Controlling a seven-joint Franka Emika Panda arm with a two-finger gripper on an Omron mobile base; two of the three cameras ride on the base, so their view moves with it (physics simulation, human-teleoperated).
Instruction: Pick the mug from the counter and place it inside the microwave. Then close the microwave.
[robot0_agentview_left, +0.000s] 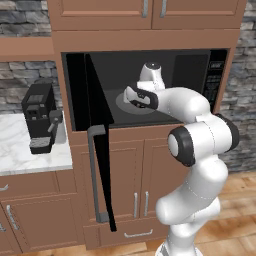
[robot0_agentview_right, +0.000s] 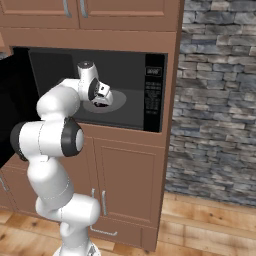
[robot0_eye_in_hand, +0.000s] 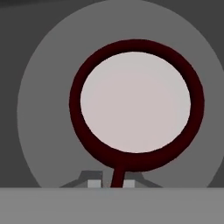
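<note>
On the grey turntable (robot0_eye_in_hand: 39, 87) sits the mug (robot0_eye_in_hand: 135, 98) (dark red rim, pale inside).

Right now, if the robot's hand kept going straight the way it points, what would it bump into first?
Probably the small dark red mug: the hand points straight down at it, fingers at its handle. Beneath sits the round grey turntable of the black microwave.

One mug (robot0_eye_in_hand: 135, 100), one microwave (robot0_agentview_left: 218, 80), one coffee machine (robot0_agentview_left: 41, 116).
</note>
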